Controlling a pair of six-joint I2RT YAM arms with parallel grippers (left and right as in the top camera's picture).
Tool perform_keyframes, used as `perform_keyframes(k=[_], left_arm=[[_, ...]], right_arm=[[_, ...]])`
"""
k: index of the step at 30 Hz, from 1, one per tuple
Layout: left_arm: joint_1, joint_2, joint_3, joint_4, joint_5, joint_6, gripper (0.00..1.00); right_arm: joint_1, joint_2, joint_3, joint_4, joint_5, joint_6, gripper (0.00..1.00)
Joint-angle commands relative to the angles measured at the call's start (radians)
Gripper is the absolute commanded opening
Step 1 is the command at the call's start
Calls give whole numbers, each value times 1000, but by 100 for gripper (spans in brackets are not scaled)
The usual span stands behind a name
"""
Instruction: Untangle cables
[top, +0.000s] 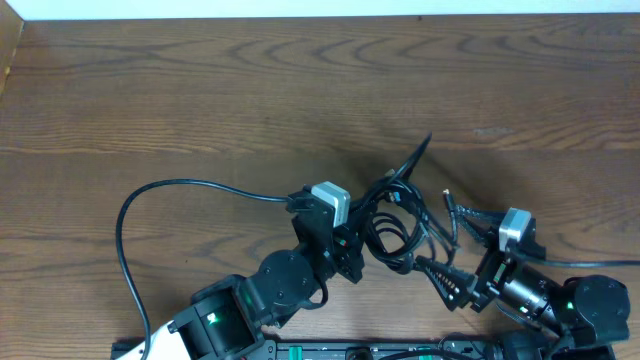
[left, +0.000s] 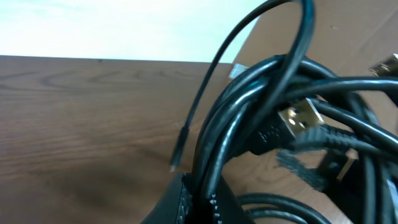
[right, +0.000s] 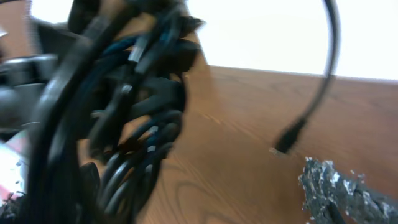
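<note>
A knot of thin black cables (top: 395, 228) hangs high above the middle of the wooden table (top: 200, 100), toward its near edge, caught between two robot arms. The left gripper (top: 352, 250) is clamped on the left side of the bundle. In the left wrist view, several cords run up out of its closed fingertips (left: 186, 202) and arch overhead. Among them a metal plug (left: 301, 118) glints inside the tangle, and one thinner strand (left: 176, 163) hangs free, its small tip high above the wood.

The right gripper (top: 435, 232) stands wide open at the right side of the knot, one finger on its near side and one on its far side. Loops of cord lie in the gap between them, and whether either finger touches the cords cannot be told. In the blurred right wrist view the bundle fills the left of the frame. One textured, silvery finger (right: 342, 186) shows at lower right, and a single cord end (right: 286, 142) dangles near it.

From the far side of the knot a straight strand (top: 420, 155) points away toward the far right. A thicker black lead (top: 125, 225) from the left arm curves in a wide arc across the left of the table.
</note>
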Motion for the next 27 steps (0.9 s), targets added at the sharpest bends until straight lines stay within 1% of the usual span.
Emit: perform_keyframes(k=[1,3,9,12,16,20,23,27], left_arm=[[-11,-5,12,15,5,-6,7],[-13,-5,12,15,29,-6,7],[-13,-5,12,15,136,0,8],[-13,-6,12,16,233,55,7],[-13,-6,12,15,396,146,7],[-13,-6,12,16,520,191,8],[-13,-6,12,20,574,206,7],[-13,-11,12,47,578,206,7]], right_arm=[[0,-8,8,-42,143,32,99],[0,-8,8,-85,233,60,99],[0,-8,8,-174,398,119,99],[0,-8,8,-201,446,144,99],[0,-8,8,-203,449,150,99],[0,-8,8,-203,449,157,99],[0,-8,8,-203,449,156,99],[0,-8,8,-217,468,156,99]])
